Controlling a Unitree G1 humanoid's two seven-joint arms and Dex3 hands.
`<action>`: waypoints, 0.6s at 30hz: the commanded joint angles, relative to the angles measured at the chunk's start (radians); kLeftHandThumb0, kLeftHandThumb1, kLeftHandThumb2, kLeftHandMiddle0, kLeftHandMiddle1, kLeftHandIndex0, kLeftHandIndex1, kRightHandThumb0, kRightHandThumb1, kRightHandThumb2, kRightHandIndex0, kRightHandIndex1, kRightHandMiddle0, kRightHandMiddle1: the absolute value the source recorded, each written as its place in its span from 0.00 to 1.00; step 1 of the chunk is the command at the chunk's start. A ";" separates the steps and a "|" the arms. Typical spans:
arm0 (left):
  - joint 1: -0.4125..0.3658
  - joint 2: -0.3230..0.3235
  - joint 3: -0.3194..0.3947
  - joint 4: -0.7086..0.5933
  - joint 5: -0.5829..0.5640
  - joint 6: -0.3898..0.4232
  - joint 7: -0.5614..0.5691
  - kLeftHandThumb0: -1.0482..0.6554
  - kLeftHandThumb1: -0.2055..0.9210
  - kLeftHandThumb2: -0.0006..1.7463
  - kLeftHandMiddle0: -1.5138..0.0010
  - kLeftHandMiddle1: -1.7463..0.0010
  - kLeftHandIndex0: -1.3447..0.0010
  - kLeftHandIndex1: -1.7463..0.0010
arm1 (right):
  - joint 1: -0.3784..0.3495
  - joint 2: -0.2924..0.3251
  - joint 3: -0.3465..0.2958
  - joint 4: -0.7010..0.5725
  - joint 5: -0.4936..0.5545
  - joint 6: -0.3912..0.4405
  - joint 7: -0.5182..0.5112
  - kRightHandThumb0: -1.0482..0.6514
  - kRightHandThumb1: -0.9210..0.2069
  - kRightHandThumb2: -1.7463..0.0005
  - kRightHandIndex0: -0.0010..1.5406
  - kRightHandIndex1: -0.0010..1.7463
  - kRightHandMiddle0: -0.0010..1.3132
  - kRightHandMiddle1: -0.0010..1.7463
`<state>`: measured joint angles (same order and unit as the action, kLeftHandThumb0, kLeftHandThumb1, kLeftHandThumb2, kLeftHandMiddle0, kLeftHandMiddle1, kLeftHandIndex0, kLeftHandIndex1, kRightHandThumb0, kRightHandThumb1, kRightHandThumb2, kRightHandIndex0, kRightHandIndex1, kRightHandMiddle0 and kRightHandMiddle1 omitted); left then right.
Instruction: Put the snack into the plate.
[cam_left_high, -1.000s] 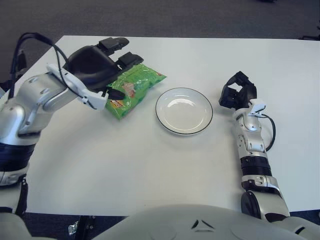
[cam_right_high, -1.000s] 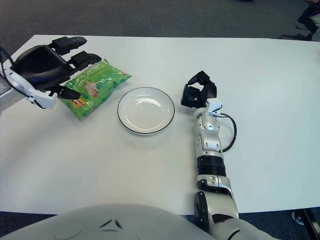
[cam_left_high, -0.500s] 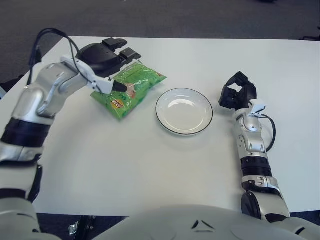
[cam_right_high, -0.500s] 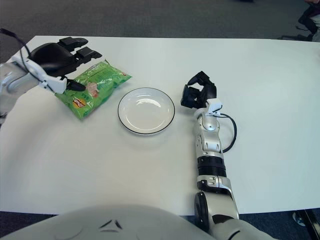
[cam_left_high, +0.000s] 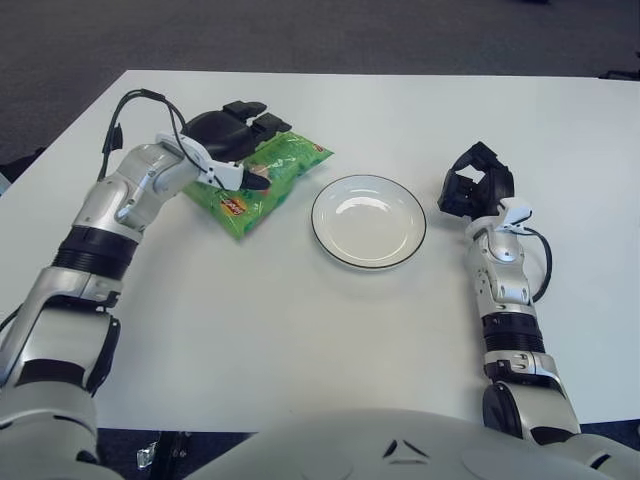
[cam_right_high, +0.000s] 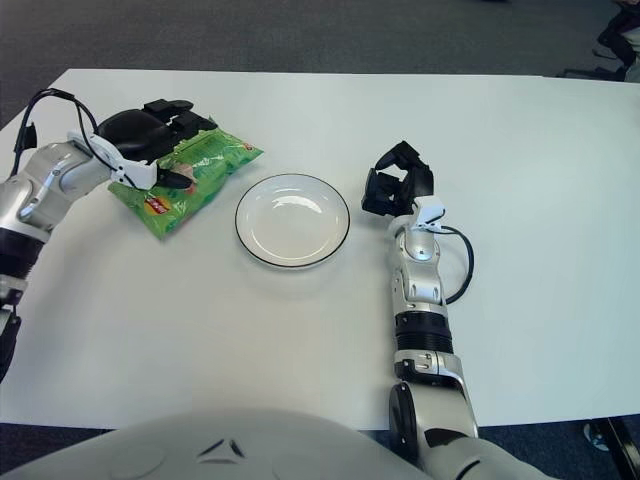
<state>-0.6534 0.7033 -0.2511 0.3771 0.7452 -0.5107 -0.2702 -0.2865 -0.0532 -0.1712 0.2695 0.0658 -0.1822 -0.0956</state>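
As left hand (cam_left_high: 232, 136) covers it, snack (cam_left_high: 262, 182) lies diagonal

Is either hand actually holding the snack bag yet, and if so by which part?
Cannot tell for sure: the left hand sits over the far-left end of the snack bag, which lies flat on the table. The right hand holds nothing.

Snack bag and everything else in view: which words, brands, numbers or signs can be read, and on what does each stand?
Snack bag: it carries print and a yellow-red logo patch, too small to read.
Plate, table, left robot hand and right robot hand: no text visible.
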 joint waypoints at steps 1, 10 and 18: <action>-0.028 -0.006 -0.022 0.044 0.015 0.002 0.035 0.01 1.00 0.42 0.95 0.90 1.00 0.64 | 0.109 0.022 -0.001 0.044 0.001 0.012 -0.002 0.32 0.59 0.21 0.84 1.00 0.50 1.00; -0.066 -0.040 -0.089 0.208 0.058 0.012 0.116 0.00 1.00 0.47 0.94 0.89 1.00 0.64 | 0.112 0.025 -0.004 0.032 0.009 0.023 -0.001 0.32 0.58 0.21 0.84 1.00 0.50 1.00; -0.032 -0.067 -0.109 0.208 0.034 0.056 0.087 0.00 1.00 0.51 0.95 0.89 1.00 0.64 | 0.115 0.024 -0.004 0.027 0.002 0.025 -0.004 0.32 0.58 0.21 0.84 1.00 0.50 1.00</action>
<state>-0.6988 0.6511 -0.3400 0.5757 0.7871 -0.4730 -0.1655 -0.2781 -0.0534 -0.1731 0.2520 0.0661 -0.1622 -0.0955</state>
